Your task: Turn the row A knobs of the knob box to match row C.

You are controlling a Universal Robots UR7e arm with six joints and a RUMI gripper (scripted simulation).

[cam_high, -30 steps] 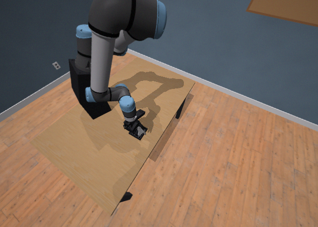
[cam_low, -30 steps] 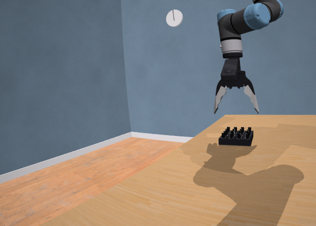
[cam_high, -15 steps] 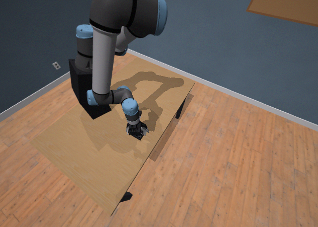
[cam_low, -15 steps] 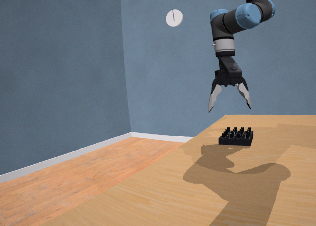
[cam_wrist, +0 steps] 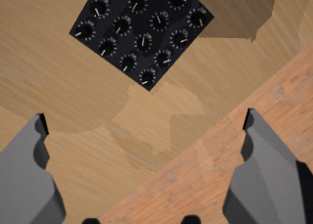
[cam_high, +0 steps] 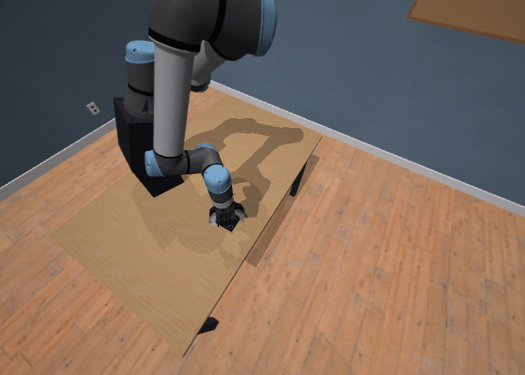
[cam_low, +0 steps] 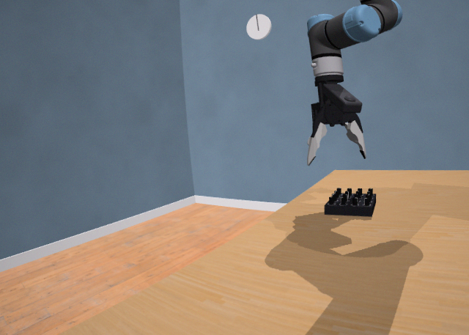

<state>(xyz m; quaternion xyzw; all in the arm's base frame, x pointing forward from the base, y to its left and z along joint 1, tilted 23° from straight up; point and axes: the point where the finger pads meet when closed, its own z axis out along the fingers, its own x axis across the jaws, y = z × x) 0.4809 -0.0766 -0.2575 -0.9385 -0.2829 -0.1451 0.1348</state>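
The black knob box (cam_high: pixel 230 227) (cam_low: pixel 348 210) (cam_wrist: pixel 150 86) rests flat on the table, its knobs standing up in a grid. In the wrist view it lies turned at an angle at the top, its upper part cut off by the frame edge. White pointer lines on the knobs point in differing directions; exact marks are too small to read surely. I cannot make out the socket, so I cannot tell which side is row A. My gripper (cam_high: pixel 228 224) (cam_low: pixel 336 160) (cam_wrist: pixel 146 112) is wide open and empty, hanging above the box without touching it.
The wooden table (cam_high: pixel 127 252) (cam_low: pixel 212 297) carries the box near its long edge, with the plank floor (cam_high: pixel 381 277) (cam_low: pixel 94 256) (cam_wrist: pixel 274 151) beyond. The arm's shadow falls on the table around the box. A dark pedestal (cam_high: pixel 131 150) holds the arm.
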